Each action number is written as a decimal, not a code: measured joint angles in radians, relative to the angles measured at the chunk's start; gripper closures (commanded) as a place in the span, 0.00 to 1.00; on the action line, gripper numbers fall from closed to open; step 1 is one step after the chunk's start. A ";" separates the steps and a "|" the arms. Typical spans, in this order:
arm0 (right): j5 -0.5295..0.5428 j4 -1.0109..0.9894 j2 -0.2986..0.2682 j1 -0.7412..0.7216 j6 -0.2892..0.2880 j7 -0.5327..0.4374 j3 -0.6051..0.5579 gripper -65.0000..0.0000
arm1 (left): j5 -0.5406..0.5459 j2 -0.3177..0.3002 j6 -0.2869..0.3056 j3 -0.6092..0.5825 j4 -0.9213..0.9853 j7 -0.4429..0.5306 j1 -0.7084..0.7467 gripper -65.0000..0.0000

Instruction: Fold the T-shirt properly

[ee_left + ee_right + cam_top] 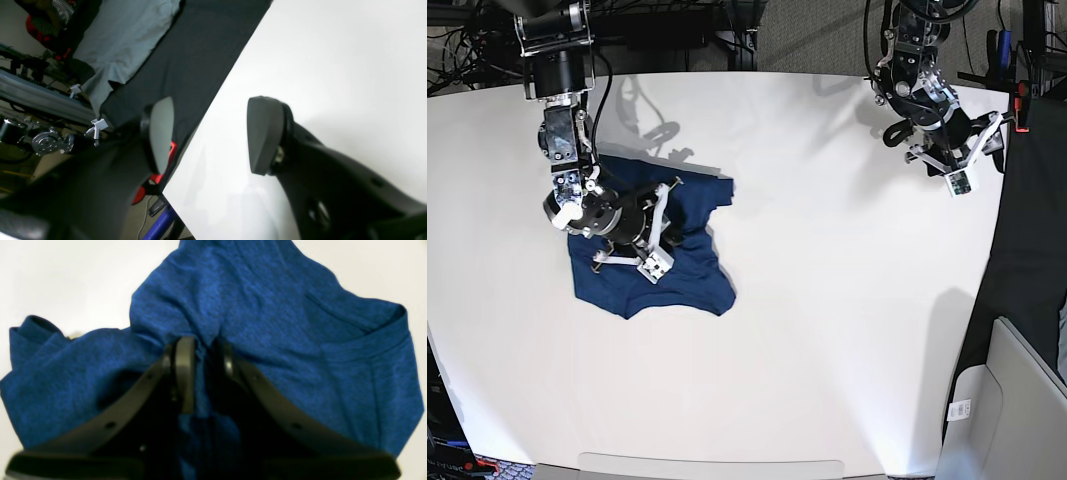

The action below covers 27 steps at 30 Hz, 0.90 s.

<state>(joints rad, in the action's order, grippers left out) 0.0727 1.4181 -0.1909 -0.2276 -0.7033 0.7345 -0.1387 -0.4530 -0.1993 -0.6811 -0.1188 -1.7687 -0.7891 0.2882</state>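
Observation:
The T-shirt (682, 280) is a dark blue knit, lying bunched and partly folded on the left half of the white table (827, 330). My right gripper (665, 222) is lifting a fold of it. In the right wrist view the gripper (203, 350) is shut on a raised ridge of the T-shirt (283, 340), and cloth runs down between the fingers (183, 373). My left gripper (985, 137) hovers near the table's far right corner, away from the shirt. In the left wrist view it (213, 133) stands open over bare table (333, 66), with nothing between its pads (161, 133).
A black drape (200, 50) hangs just past the table's right edge (999, 230). Beyond it lies a grey sheet (126, 33). A grey bin with a white label (1017, 400) stands at the lower right. Cables and stands crowd the area behind the table.

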 measured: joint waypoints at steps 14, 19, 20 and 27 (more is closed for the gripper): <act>-0.038 0.490 0.150 0.194 0.008 0.158 -0.009 0.85 | 0.001 0.012 0.000 -0.002 -0.166 0.003 0.023 0.48; -0.037 0.602 0.158 0.361 0.003 0.163 0.000 0.85 | 0.010 0.049 0.002 -0.003 -0.229 -0.003 0.099 0.65; -0.035 0.612 0.158 0.392 0.005 0.162 0.002 0.85 | 0.007 0.049 0.001 -0.003 -0.237 -0.003 0.112 0.69; -0.041 0.615 0.153 0.536 0.004 0.166 0.054 0.85 | 0.009 0.046 0.060 -0.002 -0.250 -0.003 0.242 0.77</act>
<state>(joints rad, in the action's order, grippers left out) 0.0319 2.0335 -0.0383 0.3084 -0.6991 0.9005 -0.0849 -0.4442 -0.1532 -0.6212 -0.1211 -2.0190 -0.7925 0.5301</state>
